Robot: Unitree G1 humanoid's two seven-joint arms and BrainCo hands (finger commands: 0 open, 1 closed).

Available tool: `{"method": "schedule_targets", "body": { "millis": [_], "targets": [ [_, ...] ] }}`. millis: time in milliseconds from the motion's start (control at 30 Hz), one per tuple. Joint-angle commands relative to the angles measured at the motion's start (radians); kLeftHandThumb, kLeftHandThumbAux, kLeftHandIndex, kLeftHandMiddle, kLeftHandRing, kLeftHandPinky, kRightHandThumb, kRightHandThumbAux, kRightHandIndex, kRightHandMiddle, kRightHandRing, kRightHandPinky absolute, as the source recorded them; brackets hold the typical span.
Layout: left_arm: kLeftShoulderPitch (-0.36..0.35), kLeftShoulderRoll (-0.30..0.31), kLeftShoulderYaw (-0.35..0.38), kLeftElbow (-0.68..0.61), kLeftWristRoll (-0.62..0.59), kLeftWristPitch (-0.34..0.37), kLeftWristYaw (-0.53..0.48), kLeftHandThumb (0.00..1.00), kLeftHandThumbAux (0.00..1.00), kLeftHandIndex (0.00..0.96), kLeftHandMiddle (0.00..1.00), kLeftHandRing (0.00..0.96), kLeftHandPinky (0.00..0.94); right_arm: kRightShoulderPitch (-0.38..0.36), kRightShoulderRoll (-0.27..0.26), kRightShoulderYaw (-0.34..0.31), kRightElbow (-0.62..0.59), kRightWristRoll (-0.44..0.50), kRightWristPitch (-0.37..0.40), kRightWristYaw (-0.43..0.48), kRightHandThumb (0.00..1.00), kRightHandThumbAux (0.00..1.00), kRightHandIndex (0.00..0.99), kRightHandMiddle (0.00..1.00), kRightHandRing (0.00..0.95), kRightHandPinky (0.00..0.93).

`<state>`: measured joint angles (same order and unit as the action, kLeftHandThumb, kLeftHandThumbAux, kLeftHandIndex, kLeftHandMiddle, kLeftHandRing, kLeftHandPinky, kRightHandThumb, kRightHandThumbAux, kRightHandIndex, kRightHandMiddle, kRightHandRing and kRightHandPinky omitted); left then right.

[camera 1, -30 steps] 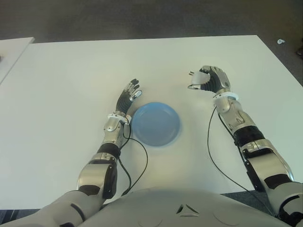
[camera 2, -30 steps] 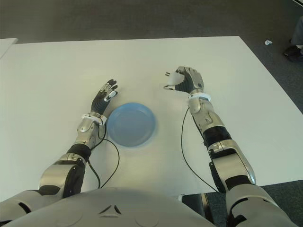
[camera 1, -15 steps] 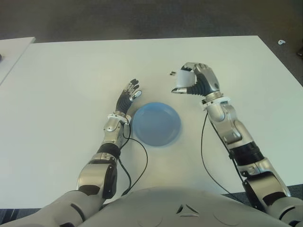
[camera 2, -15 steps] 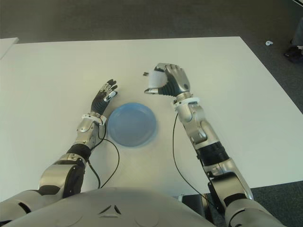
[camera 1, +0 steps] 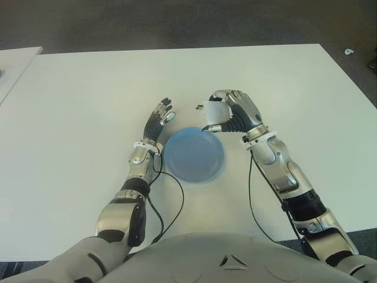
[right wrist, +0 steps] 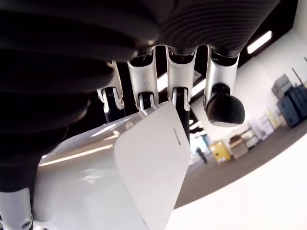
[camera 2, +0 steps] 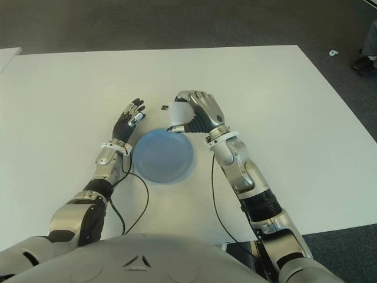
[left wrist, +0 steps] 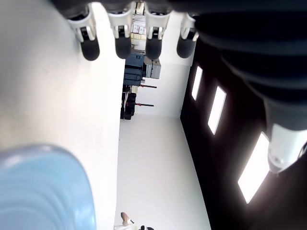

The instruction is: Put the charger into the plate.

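Observation:
A white charger [camera 1: 215,112] with metal prongs pointing left is held in my right hand [camera 1: 227,115], whose fingers curl around it. The hand hangs over the far right rim of the blue plate [camera 1: 194,155], which lies on the white table [camera 1: 88,106]. In the right wrist view the charger [right wrist: 151,177] fills the space between the fingers [right wrist: 223,108]. My left hand [camera 1: 159,121] shows beside the plate's left rim with its fingers stretched out and holds nothing; its wrist view shows the plate's edge [left wrist: 43,191].
The white table [camera 2: 306,130] stretches wide on both sides of the plate. Thin black cables [camera 1: 253,194] trail along both forearms. A second white surface [camera 1: 15,62] lies at the far left. Dark floor runs beyond the table's far edge.
My right hand has carried the charger leftward and nearer, from the open table at the right to above the plate's far right rim. The left hand stayed still.

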<state>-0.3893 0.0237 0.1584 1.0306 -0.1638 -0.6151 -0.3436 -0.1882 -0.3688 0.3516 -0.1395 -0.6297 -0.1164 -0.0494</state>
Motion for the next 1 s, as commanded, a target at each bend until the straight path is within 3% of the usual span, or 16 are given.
{"method": "schedule_targets", "body": {
  "millis": [33,400,1000],
  "targets": [
    [0.023,-0.013,0.007,0.034,-0.007,0.033,-0.007,0.031,0.530,0.000,0.066,0.060,0.074,0.038,0.019,0.020,-0.039,0.018,0.007,0.066,0.857,0.675,0.404,0.540,0.853,0.839],
    [0.016,-0.016,0.009,0.039,-0.004,0.039,-0.002,0.022,0.529,0.000,0.064,0.058,0.066,0.075,0.043,0.034,-0.037,0.035,0.032,0.184,0.858,0.675,0.403,0.538,0.847,0.838],
    [0.013,-0.023,0.019,0.035,-0.004,0.051,-0.006,0.032,0.530,0.000,0.061,0.061,0.085,0.084,0.065,0.055,0.049,0.015,-0.028,0.146,0.857,0.674,0.406,0.539,0.859,0.850]
  ]
}}
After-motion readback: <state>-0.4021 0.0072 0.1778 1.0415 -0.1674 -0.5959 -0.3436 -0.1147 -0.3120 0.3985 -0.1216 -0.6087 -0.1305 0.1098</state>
